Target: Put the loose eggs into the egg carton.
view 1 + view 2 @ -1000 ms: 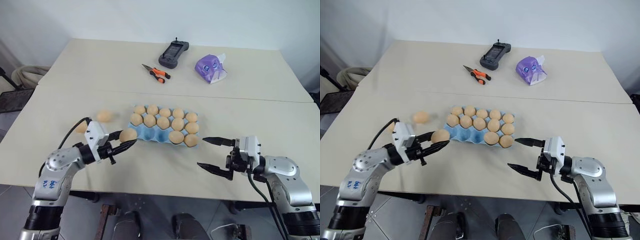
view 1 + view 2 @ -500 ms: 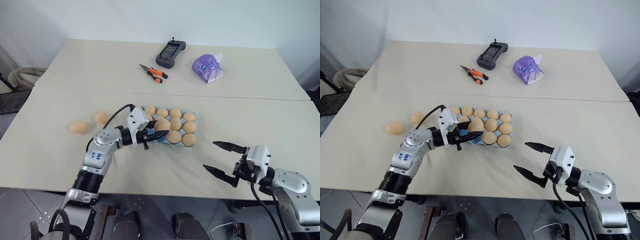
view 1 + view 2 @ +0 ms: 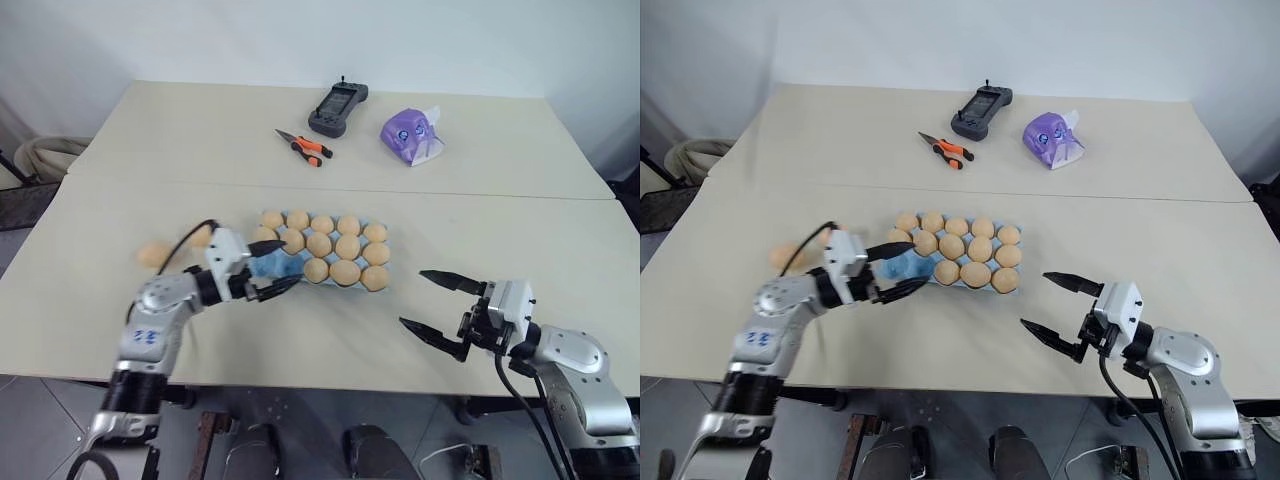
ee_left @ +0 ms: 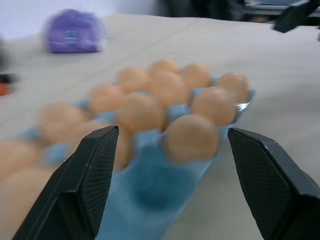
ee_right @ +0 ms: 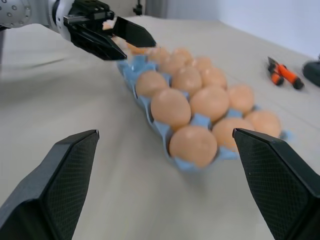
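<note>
Left eye view: egg carton (image 3: 322,254) mid-surface, nearly full; empty cups at its left end. Left pincer (image 3: 276,268) spread, empty, at that end. Two loose eggs (image 3: 152,254) lie beyond the left arm. Right pincer (image 3: 437,303) wide, empty, near the carton's right end.

Left wrist view: blue cup between the fingers (image 4: 92,172).

Right wrist view: carton ahead.

Risk: a swing toward the loose eggs could clip the carton's end, or nudge an egg into rolling.
</note>
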`<action>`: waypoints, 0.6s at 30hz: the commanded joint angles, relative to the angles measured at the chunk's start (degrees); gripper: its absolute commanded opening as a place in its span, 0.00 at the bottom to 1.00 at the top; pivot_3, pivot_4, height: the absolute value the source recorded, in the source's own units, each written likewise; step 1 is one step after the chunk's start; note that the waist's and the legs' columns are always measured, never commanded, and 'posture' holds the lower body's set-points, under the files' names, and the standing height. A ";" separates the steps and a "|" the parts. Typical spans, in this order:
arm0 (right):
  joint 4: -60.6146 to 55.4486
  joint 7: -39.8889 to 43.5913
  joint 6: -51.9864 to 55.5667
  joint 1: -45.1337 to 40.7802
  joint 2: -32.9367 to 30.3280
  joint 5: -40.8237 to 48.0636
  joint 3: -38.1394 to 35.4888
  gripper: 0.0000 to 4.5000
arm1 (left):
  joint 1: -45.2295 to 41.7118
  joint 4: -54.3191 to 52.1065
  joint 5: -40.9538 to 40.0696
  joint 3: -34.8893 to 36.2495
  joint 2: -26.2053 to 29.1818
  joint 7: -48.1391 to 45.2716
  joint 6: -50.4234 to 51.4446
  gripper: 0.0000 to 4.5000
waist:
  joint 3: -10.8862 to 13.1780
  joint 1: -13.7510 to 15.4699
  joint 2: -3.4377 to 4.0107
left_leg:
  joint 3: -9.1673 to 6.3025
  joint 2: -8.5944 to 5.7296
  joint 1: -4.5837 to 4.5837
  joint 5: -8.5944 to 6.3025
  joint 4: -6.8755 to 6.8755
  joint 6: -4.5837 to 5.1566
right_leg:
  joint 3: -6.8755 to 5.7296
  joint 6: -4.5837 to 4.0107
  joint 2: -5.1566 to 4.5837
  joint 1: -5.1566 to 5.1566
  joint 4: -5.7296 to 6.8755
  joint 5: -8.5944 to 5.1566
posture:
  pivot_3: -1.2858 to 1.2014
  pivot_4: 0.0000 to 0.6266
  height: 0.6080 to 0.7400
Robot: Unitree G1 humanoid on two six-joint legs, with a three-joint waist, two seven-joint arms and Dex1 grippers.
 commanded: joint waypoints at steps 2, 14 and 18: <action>2.30 2.76 -1.36 -6.20 2.95 0.85 3.45 1.00 | 10.09 -6.13 -3.70 13.77 1.39 7.02 0.27 1.00 | 0.01 -0.34 -0.01 | -0.01 0.05 0.00 0.00 -0.05 0.00 | 0.01 -0.01 -0.05 -0.01 -0.02 0.00 | 0.52 0.24 1.00; 8.78 7.29 -3.80 -11.46 5.37 0.88 4.74 1.00 | 31.96 -13.19 -6.00 28.04 -5.47 17.74 -1.57 1.00 | 0.03 0.85 -0.20 | -0.10 -0.15 -0.09 -0.20 -0.23 0.15 | -0.23 -0.02 -0.39 0.12 -0.42 0.02 | 0.52 0.24 1.00; 8.55 6.59 -3.45 -10.15 4.80 0.72 3.83 1.00 | 30.19 -14.94 -5.86 25.68 -6.05 20.33 -0.07 1.00 | 0.02 0.64 -0.21 | -0.07 -0.13 -0.08 -0.35 -0.29 -0.09 | -0.21 -0.09 -0.37 0.11 -0.48 0.07 | 0.52 0.24 1.00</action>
